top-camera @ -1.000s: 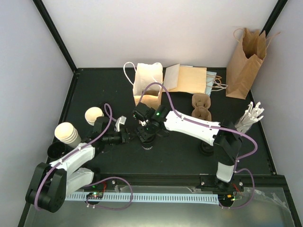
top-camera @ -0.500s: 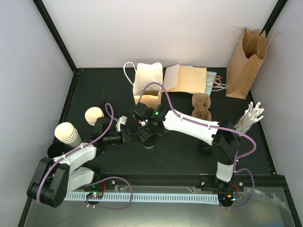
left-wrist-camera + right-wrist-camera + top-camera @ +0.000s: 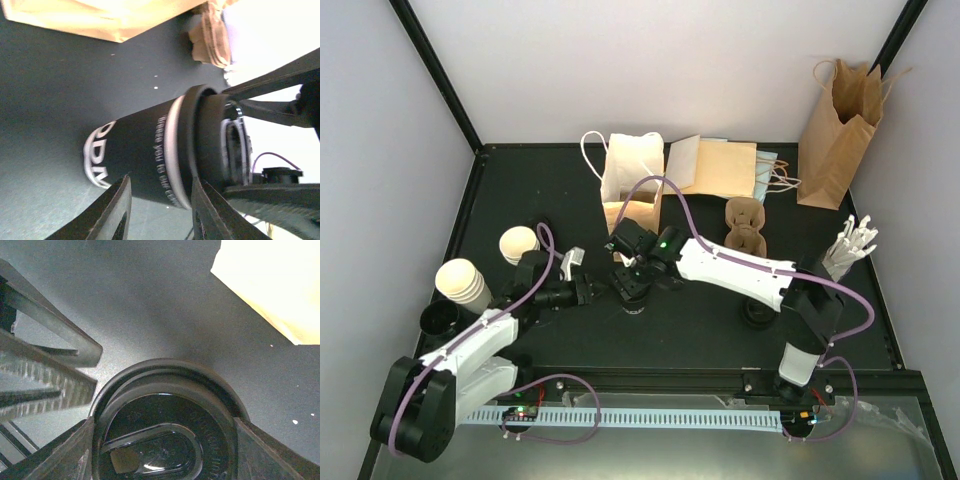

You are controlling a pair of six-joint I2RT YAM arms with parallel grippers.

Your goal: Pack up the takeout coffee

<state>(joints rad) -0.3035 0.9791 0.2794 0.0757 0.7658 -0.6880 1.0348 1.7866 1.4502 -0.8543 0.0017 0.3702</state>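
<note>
A black table mat (image 3: 520, 190) walled in white: two robot arms meet at its centre over a single takeout coffee cup (image 3: 145, 155). The cup stands on the mat just in front of an open paper bag (image 3: 632, 175). The right gripper (image 3: 632, 284) is down on top of the cup, its fingers (image 3: 75, 450) closed against either side of the black lid (image 3: 165, 450). The left gripper (image 3: 587, 287) waits just beside the cup's lettered wall, jaws parted and holding nothing.

Little has shifted over the last second. The right arm's wrist has swung slightly to the right and its cable (image 3: 670, 190) has shifted with it. The left arm has settled lower at the shoulder. The cup sits on the same spot throughout. That reads as a grip being settled, or a lid being pressed home, rather than a lift, so this cup is not yet packed.

A pulp carrier (image 3: 745, 225) stands to the right of the bag, and spare cup stacks (image 3: 465, 283) sit near the left edge.
</note>
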